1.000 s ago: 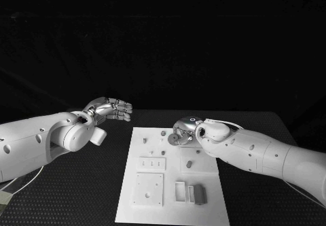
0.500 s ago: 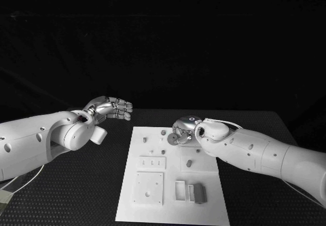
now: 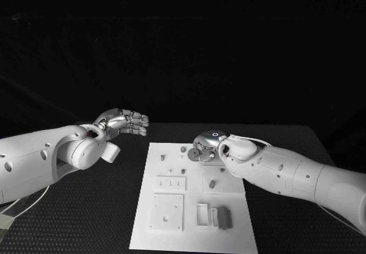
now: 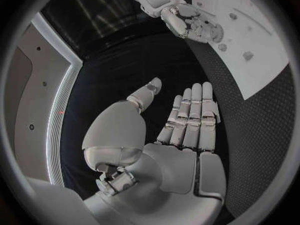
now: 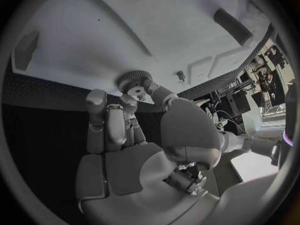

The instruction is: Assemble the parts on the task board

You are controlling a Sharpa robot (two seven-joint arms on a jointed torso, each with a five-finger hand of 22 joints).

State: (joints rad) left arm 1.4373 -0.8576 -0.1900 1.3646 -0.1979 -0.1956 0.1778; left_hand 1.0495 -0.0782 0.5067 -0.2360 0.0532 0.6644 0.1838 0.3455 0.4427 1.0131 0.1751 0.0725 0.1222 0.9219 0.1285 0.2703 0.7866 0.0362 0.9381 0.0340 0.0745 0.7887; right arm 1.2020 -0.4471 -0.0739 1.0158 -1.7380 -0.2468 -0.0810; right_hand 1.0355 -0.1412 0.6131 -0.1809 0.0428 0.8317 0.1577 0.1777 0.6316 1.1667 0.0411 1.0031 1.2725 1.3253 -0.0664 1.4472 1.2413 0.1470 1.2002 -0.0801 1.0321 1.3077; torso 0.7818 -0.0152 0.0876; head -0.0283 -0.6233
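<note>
Near: flat white rectangular task board (image 3: pixel 191 233) lying on the black surface (image 3: pixel 91 211), small grey parts sitting on it | Farther: right hand (image 3: pixel 204 148) pinching a small round knurled grey gear (image 5: pixel 130 78) above the board, risking a slip | Farthest: left hand (image 3: pixel 126 121) hovering released | Writing: none readable

One white rectangular task board (image 3: pixel 153 235) lies on the black table (image 3: pixel 91 211). On it are several small grey parts; about seven show, among them one grey block (image 3: pixel 223 217) near the board's near right corner and one round toothed gear (image 5: pixel 132 80). Two silver hands are in view
</note>
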